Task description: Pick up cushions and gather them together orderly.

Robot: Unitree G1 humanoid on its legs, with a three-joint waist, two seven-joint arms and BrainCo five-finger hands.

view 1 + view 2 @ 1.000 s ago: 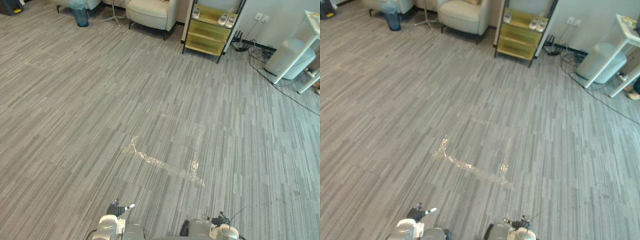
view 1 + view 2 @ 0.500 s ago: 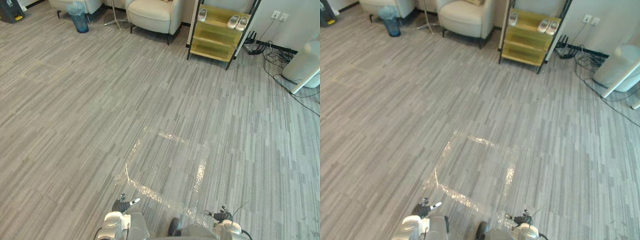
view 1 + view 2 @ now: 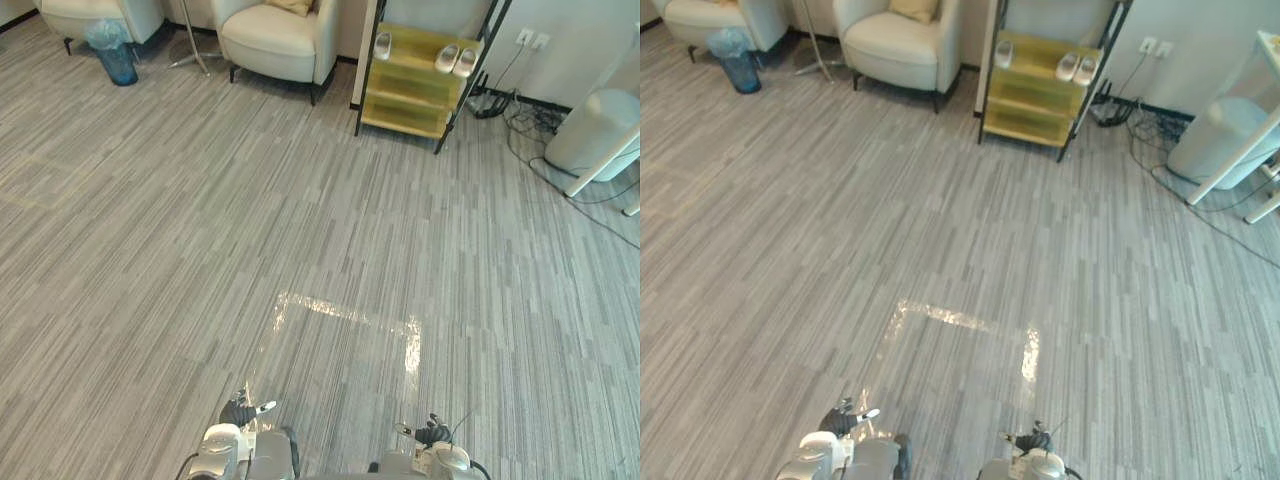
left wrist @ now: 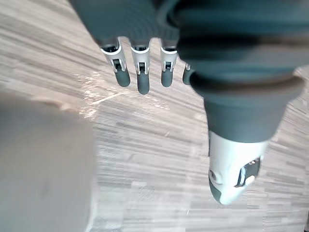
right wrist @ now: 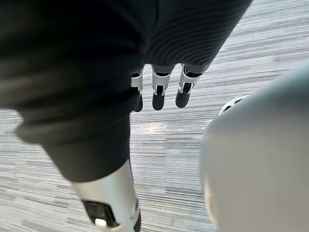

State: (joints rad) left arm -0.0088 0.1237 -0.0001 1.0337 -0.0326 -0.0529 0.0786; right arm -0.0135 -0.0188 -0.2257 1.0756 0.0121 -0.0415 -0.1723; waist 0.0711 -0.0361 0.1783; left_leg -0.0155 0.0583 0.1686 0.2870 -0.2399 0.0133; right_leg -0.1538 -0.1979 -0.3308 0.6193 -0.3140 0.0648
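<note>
Item 1. Shelf unit point(image 3: 412, 88), black frame with yellow shelves, against the far wall. Contents: on the top shelf a single white shoe point(image 3: 383, 44) at one end and a pair of white shoes point(image 3: 456, 59) at the other. The lower shelves look bare.

Item 2. Blue waste bin point(image 3: 114, 58), well to the left of the shelf unit. Contents cannot be told.

Item 3. Cream armchair point(image 3: 272, 38), just left of the shelf unit. It holds one tan cushion point(image 3: 289, 6) on its seat, against the back.

Item 4. Second cream armchair point(image 3: 92, 14), further left of the shelf unit, behind the bin.

Item 5. Glossy tape square point(image 3: 345, 318) on the grey floor, well in front of the shelf unit.

Item 6. Left hand point(image 3: 240, 411) and right hand point(image 3: 431, 433), low and nearer the camera than the tape square, far from the shelf unit. Left fingers point(image 4: 141, 77) and right fingers point(image 5: 159, 94) hang straight and slightly apart, holding nothing. The cushion lies well away from both, across the floor.
</note>
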